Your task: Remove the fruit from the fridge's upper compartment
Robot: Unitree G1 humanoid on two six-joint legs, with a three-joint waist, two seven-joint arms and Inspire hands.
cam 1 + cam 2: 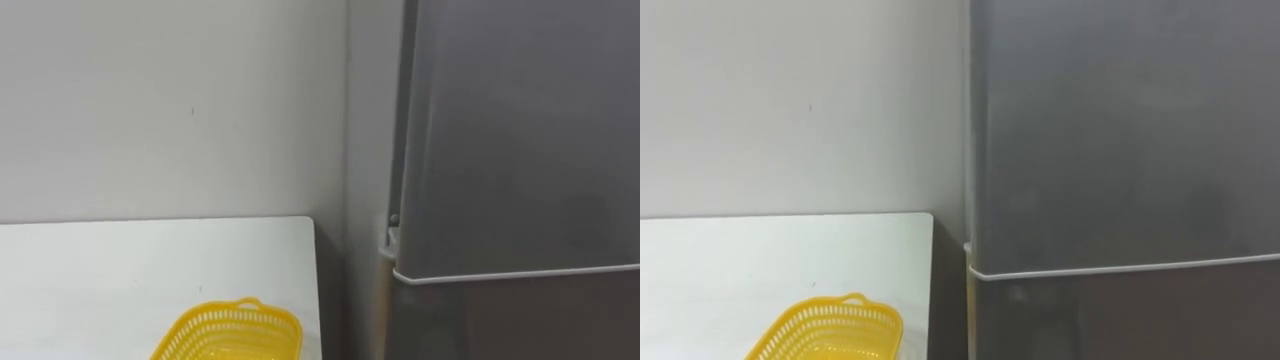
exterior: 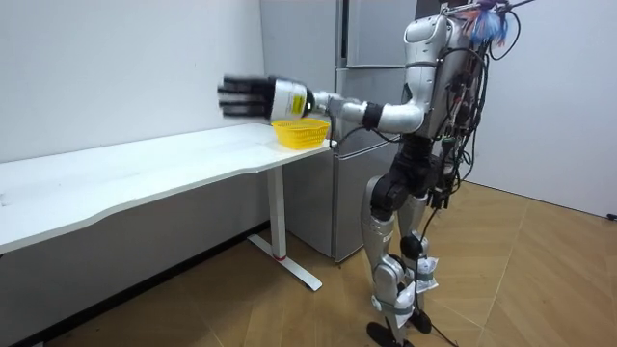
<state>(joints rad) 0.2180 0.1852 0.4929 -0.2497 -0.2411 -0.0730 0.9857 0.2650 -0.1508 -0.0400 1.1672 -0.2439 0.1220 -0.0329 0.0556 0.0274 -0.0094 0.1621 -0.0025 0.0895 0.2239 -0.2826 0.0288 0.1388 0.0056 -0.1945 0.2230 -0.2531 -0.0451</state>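
My two head cameras sit close to the fridge (image 1: 520, 140) and face its front nearly level. They aim a little left of it, so both catch the seam between its upper and lower doors, the wall (image 1: 170, 110) left of the fridge, and the tabletop (image 1: 150, 270) end with the yellow basket (image 1: 232, 335) low in frame. In the right eye the fridge reaches further left. My room camera stands well out in front of the fridge, off to its tabletop side. It shares the fridge front, tabletop end and basket.
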